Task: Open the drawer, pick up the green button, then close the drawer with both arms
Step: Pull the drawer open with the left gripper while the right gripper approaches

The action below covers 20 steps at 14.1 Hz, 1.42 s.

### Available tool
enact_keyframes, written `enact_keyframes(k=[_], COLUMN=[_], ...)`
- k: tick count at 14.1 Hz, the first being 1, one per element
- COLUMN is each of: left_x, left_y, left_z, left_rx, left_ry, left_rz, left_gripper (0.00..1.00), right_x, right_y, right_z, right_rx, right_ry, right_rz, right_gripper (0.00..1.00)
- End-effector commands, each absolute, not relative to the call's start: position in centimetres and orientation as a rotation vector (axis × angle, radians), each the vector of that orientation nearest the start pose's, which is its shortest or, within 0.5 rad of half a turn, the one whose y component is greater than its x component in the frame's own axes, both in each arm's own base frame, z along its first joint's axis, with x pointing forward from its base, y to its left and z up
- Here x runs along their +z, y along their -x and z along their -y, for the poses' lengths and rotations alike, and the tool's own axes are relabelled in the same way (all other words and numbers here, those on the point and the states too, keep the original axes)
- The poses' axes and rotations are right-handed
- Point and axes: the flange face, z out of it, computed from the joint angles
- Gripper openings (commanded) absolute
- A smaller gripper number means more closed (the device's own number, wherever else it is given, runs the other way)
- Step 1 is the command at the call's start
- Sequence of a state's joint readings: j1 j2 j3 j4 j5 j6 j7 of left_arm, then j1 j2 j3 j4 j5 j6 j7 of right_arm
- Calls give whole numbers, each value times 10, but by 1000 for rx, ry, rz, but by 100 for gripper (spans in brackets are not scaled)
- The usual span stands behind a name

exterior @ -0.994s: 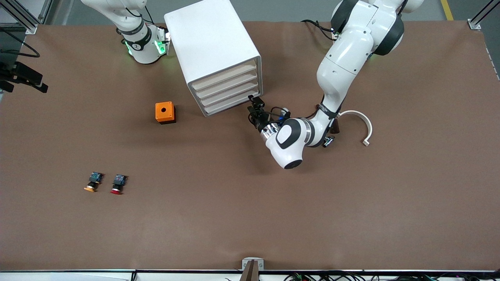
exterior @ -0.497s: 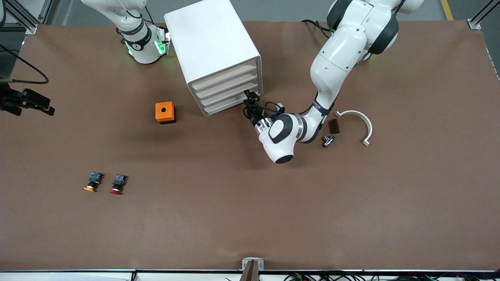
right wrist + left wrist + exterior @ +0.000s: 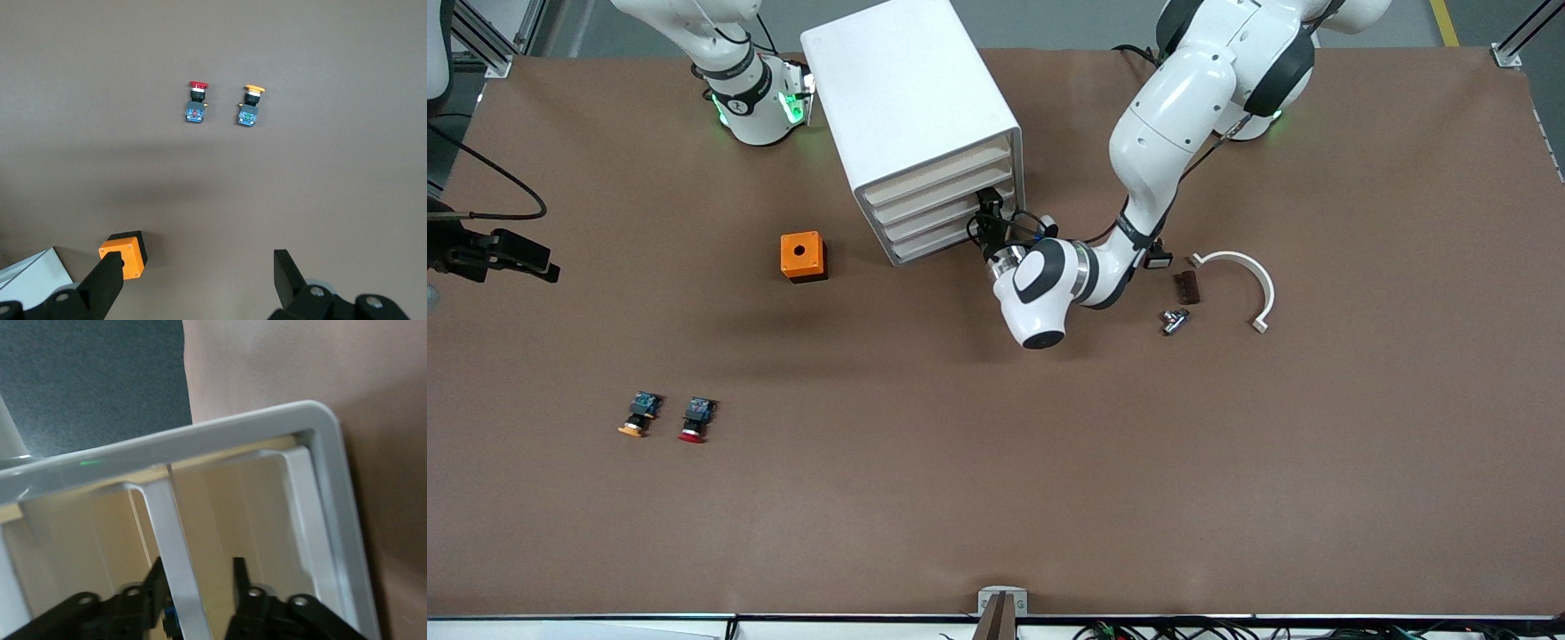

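The white cabinet (image 3: 907, 98) stands near the robots' bases, all four cream drawer fronts flush. The lowermost drawer (image 3: 935, 244) is closed. My left gripper (image 3: 987, 227) is at the drawer fronts, low on the cabinet at the left arm's end. In the left wrist view it (image 3: 198, 580) is open and its fingers straddle a white strip (image 3: 170, 533) between cream fronts; I cannot tell which drawer's. My right gripper (image 3: 529, 258) hangs in the air at the right arm's end, open and empty (image 3: 198, 263). The green-capped button is hidden.
An orange box (image 3: 802, 256) sits beside the cabinet; it also shows in the right wrist view (image 3: 123, 253). Orange-capped (image 3: 639, 415) and red-capped (image 3: 694, 420) pushbuttons lie nearer the front camera. A white curved piece (image 3: 1240, 267), a brown block (image 3: 1185, 286) and a metal part (image 3: 1174, 320) lie beside the left arm.
My left arm has swung toward the cabinet and brought its gripper from just off the corner up against the lower drawer fronts. My right gripper has drifted a little.
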State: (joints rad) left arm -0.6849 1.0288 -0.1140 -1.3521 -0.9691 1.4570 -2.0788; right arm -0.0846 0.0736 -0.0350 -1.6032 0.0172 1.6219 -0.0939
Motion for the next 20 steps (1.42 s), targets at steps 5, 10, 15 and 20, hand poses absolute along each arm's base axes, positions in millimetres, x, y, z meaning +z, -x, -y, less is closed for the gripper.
enact_keyframes(k=[5,10,15,20], left_x=[120,120,122,124], left_y=[-396,-423,-465,-535], left_z=[517,498,466,413], left_rx=[1406,1446,1567,1687], left_ry=[1333,1283,1183,1006], left_rz=[1529,1583,1662,1878], left_gripper=[14,8,9,16], right_x=[537,536,537,532], right_y=[-593,-590,-580,-566], right_z=[77,16,-65,-145], right_rx=[185,256,283,361], right_ry=[3119,3107,3078,2942], right_rz=[-54,-461,-746,-822], right_gripper=[100,100,100,100])
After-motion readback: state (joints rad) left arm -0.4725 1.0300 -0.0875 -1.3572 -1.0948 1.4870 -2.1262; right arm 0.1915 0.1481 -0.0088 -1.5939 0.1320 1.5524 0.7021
